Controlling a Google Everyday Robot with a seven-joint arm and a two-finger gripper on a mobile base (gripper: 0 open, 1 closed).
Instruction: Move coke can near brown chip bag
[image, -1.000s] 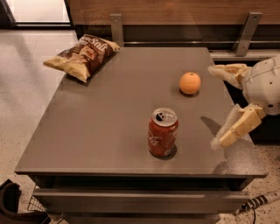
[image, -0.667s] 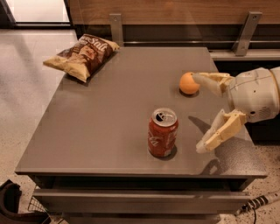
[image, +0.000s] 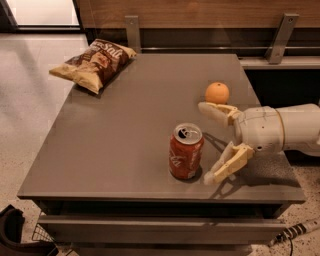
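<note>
Fingers (image: 227, 165) of your gripper (image: 205, 143) are spread wide and hold nothing, low over the bench (image: 125, 140) just right of the coke can (image: 185, 157). You see the brown chip bag (image: 95, 62) lying at the far left corner. The can stands upright near the front edge, well apart from the bag. An orange (image: 217, 93) sits just behind the farther finger.

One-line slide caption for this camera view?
Open pincer beside upright coke can; brown chip bag lies at far corner of table.
</note>
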